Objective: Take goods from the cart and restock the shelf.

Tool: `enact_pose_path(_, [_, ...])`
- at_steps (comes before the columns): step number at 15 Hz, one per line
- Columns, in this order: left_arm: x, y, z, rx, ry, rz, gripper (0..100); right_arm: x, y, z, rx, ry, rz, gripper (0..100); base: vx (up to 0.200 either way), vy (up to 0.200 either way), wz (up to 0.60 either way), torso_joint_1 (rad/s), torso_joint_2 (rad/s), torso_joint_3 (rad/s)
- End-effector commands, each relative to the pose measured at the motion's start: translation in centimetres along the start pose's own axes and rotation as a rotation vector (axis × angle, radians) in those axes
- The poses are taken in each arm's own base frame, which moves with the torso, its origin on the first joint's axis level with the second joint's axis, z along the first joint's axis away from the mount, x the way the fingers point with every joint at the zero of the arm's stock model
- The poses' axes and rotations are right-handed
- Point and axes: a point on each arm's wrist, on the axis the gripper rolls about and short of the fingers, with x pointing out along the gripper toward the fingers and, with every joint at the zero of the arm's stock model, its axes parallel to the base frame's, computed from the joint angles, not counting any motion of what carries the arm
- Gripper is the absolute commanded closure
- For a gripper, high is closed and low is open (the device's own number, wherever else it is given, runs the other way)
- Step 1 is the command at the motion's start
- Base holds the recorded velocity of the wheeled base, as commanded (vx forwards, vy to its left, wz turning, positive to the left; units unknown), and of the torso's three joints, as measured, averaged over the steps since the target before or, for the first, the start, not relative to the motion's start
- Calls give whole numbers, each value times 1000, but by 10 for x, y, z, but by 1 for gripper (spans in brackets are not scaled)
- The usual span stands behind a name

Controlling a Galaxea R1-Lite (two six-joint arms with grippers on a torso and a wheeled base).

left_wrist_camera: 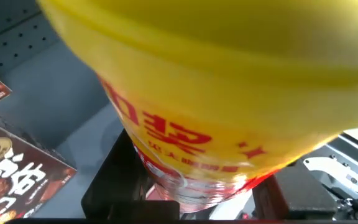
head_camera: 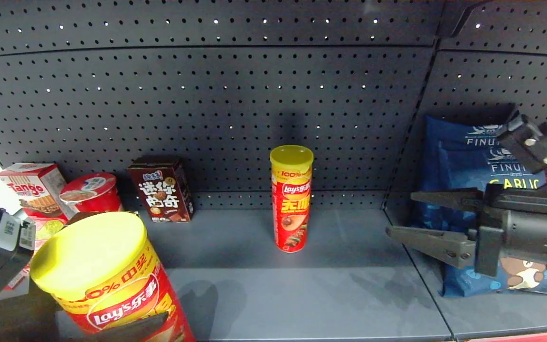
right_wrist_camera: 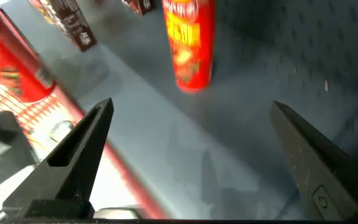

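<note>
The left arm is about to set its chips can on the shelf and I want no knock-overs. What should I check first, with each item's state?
1. Grip of left hand on held chips can: ok, fingers on both sides of its body.
2. Lid on held chips can: ok.
3. Bare shelf between chocolate box and standing chips can: ok.
4. Standing chips can upright: ok.
5. Right hand open, off to the right by the blue bags: ok.
6. Headroom above: cannot tell.

Your left gripper (head_camera: 107,308) sits low on your left, clamped around a chip can (head_camera: 98,266). Your right gripper (head_camera: 401,213) reaches in from the right, level, its jaws spread wide apart
</note>
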Motion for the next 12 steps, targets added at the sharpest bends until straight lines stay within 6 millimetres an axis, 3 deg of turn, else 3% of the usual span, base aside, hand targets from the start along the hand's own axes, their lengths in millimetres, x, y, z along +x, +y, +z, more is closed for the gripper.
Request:
enact_pose_path(1, [9, 1, 4, -1, 20, -20, 100, 53, -19, -6, -46, -5, 92, 0, 0, 0, 0, 0, 0, 0])
enact_pose_path(6, [19, 2, 8, 1, 36, -39, 100, 87, -32, -8, -78, -56, 215, 0, 0, 0, 0, 0, 0, 0])
enact_pose_path(9, [19, 0, 9, 8, 35, -53, 100, 106, -56, -12, -133, -74, 309, 0, 0, 0, 0, 0, 0, 0])
enact_pose_path(10, [19, 0, 9, 8, 37, -53, 100, 107, -56, -12, -133, -74, 311, 0, 0, 0, 0, 0, 0, 0])
enact_pose_path(12, [19, 0, 11, 10, 30, -48, 100, 126, -64, -15, -129, -73, 353, 0, 0, 0, 0, 0, 0, 0])
